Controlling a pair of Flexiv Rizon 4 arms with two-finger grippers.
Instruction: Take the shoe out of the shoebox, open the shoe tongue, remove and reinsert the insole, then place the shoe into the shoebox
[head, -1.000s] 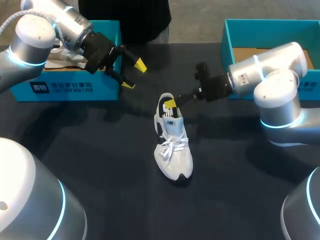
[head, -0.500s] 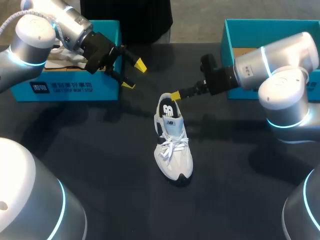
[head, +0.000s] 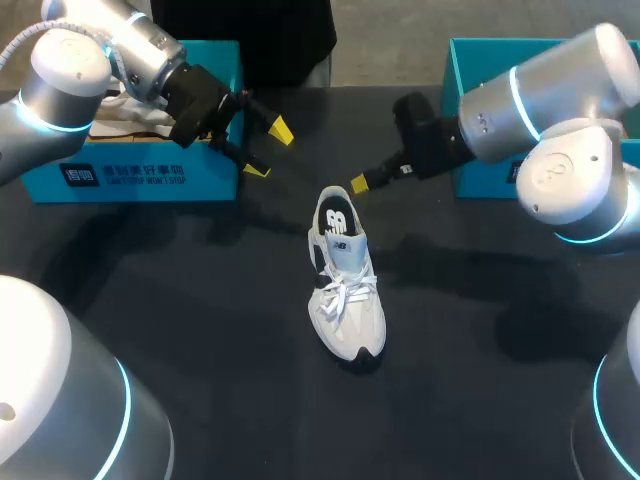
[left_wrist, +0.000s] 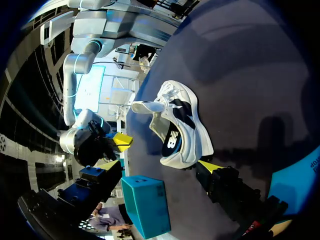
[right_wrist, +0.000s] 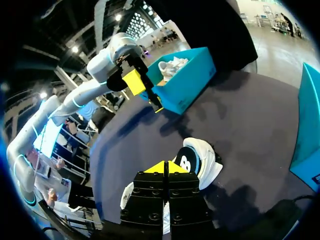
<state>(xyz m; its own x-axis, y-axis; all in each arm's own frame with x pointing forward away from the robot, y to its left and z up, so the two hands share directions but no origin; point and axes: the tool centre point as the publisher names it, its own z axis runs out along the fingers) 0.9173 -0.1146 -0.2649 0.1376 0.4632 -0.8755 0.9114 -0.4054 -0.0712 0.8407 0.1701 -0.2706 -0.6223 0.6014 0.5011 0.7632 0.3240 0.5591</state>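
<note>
A white and black sneaker (head: 346, 285) stands upright in the middle of the dark table, toe toward the near edge. Its dark insole with a white logo (head: 337, 216) shows in the heel opening. My right gripper (head: 358, 184) hangs just behind and above the heel, shut with nothing in it; in the right wrist view its joined tips (right_wrist: 165, 167) sit over the shoe (right_wrist: 201, 160). My left gripper (head: 268, 150) is open beside the left shoebox (head: 140, 175), apart from the shoe. The left wrist view shows the shoe (left_wrist: 181, 131) ahead of one yellow fingertip (left_wrist: 210, 166).
The teal left shoebox holds another white shoe (head: 122, 108). A second teal shoebox (head: 466, 75) stands at the back right behind my right arm. Dark tabletop (head: 220, 330) surrounds the sneaker.
My right gripper has pulled up and back out of the shoe's heel opening and shut. The shoe and the left arm have not moved.
</note>
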